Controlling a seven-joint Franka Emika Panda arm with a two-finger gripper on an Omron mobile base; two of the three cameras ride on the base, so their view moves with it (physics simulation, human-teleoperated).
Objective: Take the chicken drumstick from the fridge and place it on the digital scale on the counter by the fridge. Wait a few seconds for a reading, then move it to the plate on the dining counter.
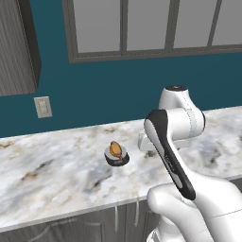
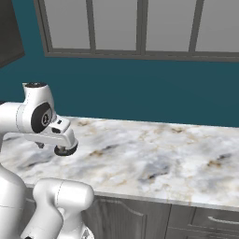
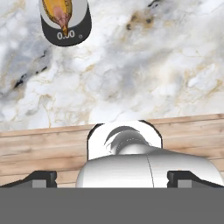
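Note:
The chicken drumstick [image 1: 115,150], a glossy golden-brown lump, lies on the small black digital scale [image 1: 117,160] on the marbled counter [image 1: 47,175]. In the hand view the chicken drumstick [image 3: 58,12] and the digital scale [image 3: 70,31] sit at the top left, and the display reads 0.00. My gripper [image 3: 114,178] is open, its fingertips [image 3: 41,178] far apart with nothing between them. It hovers above the counter's front edge, apart from the scale. In the left base view my white hand [image 1: 144,141] is just right of the scale. The fridge, plate and dining counter are out of view.
A teal wall with a white outlet [image 1: 43,107] and a grey-framed window [image 1: 142,28] backs the counter. A dark cabinet [image 1: 16,47] hangs at upper left. Grey panelled cabinet fronts [image 2: 140,219] run below the counter. Wooden floor [image 3: 43,148] lies below its edge.

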